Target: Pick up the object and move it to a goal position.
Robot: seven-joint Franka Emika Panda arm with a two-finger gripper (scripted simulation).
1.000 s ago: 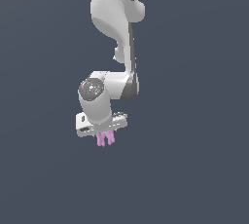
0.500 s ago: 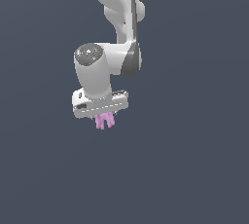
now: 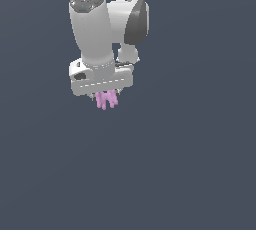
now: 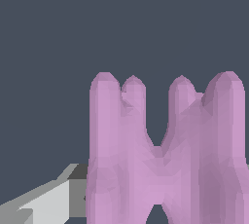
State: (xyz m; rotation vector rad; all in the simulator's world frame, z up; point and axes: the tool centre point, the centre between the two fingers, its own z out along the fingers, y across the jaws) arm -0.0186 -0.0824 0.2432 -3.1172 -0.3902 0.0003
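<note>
Exterior view, arm: the white Panda arm (image 3: 107, 24) comes down from the top edge, its last link standing nearly upright over a plain dark grey-blue ground.
Exterior view, hand: the hand (image 3: 106, 94) hangs below the wide pale wrist block, pointing down; its fingers are mostly hidden behind the block and the pink piece, so only small grey tips show either side.
Exterior view, object: the object (image 3: 106, 99) is a small pink-lilac piece poking out just beneath the hand, held up in the air, with nothing visible under it.
Exterior view, grip: the fingers sit drawn in close on the object, which is narrower than the wrist block above it.
Wrist view, object: the object (image 4: 165, 159) fills the near field, showing four rounded upright bars joined by a low cross-part, with a deep notch in the middle.
Wrist view, hand: one pale grey finger (image 4: 53, 198) shows beside the object, its dark inner face right against the pink side; the other finger is out of sight.
</note>
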